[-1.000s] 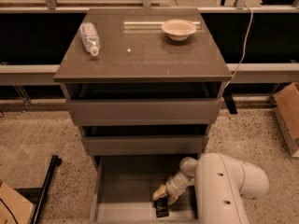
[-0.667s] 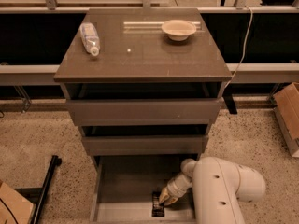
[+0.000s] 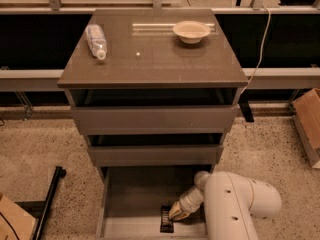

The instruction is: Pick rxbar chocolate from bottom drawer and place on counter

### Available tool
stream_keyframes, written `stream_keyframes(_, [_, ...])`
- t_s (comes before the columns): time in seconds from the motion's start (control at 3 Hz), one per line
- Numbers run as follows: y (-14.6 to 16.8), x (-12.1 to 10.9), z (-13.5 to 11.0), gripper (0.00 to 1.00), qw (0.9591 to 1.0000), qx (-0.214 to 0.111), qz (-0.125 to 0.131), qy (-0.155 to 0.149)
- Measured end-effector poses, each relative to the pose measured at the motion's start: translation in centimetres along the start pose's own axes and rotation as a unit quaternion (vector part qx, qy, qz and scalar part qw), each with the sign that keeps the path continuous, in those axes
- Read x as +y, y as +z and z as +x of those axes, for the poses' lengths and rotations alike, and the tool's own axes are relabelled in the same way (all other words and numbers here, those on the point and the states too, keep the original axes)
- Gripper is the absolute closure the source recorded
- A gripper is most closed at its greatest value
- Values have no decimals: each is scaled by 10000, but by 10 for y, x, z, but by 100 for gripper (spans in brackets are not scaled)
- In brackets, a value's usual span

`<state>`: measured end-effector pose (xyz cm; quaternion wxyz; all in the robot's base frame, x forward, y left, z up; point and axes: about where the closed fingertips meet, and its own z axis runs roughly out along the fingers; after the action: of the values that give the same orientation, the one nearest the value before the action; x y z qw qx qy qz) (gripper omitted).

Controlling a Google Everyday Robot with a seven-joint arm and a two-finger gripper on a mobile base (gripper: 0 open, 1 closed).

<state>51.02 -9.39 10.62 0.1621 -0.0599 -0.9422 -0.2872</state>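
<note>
The bottom drawer point(image 3: 130, 194) is pulled open at the foot of the cabinet, showing its flat grey floor. The rxbar chocolate point(image 3: 166, 219), a small black bar, lies on that floor near the front, right of centre. My gripper point(image 3: 175, 215) reaches down into the drawer from the white arm point(image 3: 240, 204) at the lower right and sits right at the bar's right edge, touching or nearly touching it. The counter point(image 3: 155, 59) is the glossy grey-brown top of the cabinet.
A clear plastic bottle point(image 3: 96, 40) lies on the counter's left side and a pale bowl point(image 3: 191, 31) stands at its back right. Two shallower drawers stand slightly open above. A cardboard box point(image 3: 307, 119) is at the right, and a black pole point(image 3: 47, 204) lies on the floor at the left.
My gripper has dropped lower and moved slightly left in the drawer, closing in on the bar. The bar has stayed on the drawer floor.
</note>
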Motion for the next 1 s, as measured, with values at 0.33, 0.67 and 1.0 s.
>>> stream_keyframes(0.33, [0, 0, 0, 100, 10000, -1, 0, -1])
stream_keyframes(0.67, [-22, 15, 10, 100, 9996, -163, -129, -214])
stream_keyframes(1.0, [-90, 60, 32, 100, 9902, -771, -614, -993])
